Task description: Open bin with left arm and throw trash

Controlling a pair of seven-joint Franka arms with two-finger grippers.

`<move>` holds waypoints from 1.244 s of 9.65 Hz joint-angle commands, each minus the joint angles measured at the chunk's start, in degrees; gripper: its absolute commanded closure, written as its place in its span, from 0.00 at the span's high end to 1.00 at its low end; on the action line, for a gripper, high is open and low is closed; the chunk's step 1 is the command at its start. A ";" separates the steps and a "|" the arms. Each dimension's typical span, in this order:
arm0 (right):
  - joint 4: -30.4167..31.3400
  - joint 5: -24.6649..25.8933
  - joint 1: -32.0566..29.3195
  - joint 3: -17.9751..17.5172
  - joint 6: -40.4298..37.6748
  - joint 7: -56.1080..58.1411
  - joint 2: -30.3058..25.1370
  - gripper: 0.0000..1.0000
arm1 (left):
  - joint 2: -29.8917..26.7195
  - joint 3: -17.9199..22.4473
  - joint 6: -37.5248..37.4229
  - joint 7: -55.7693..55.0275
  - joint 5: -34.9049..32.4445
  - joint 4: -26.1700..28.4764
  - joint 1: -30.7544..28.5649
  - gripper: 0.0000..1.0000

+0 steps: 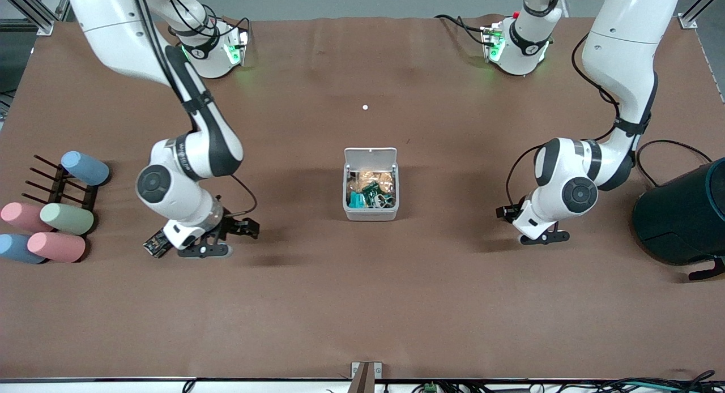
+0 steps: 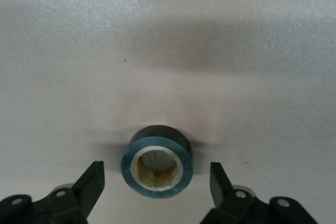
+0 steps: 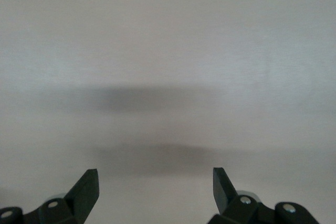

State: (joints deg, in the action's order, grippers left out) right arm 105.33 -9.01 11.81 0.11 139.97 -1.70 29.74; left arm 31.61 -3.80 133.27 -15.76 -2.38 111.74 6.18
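The bin, a small white-grey box, stands at the table's middle with its lid swung up and open; mixed bits lie inside. My left gripper is low over the table toward the left arm's end. In the left wrist view it is open, with the black tape roll lying on the table between its fingers, untouched. My right gripper is open and empty low over the table. The crumpled black wrapper lies beside it. The rubber-band loop is not in view.
Pastel cylinders and a black rack sit at the right arm's end. A big dark drum stands at the left arm's end. A tiny white speck lies farther from the camera than the bin.
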 commanded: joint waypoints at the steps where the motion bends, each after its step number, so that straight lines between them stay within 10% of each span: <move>1: 3.04 0.31 -7.21 -1.16 0.74 12.18 -2.59 0.96 | -0.24 -0.15 0.68 0.20 -1.05 0.94 -0.12 0.27; 4: 2.25 -0.48 -14.08 -1.16 1.18 16.64 -2.50 0.98 | -1.54 -0.50 -0.20 -0.66 -1.05 0.24 0.93 0.01; 9: 1.46 -0.14 -16.47 0.51 1.97 -7.37 -2.32 0.99 | -2.10 -22.26 -20.42 -26.82 0.00 -22.48 1.73 0.00; 12: 2.07 0.39 -13.40 4.36 3.11 -17.08 -0.75 0.98 | 3.88 -25.73 -19.81 -35.90 1.68 -29.72 7.85 0.00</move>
State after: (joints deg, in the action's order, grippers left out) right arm 106.04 -9.09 -3.36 2.62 141.99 -14.78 28.97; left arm 30.85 -29.22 114.08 -49.17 -1.22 86.94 11.27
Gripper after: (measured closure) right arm 0.018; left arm 0.463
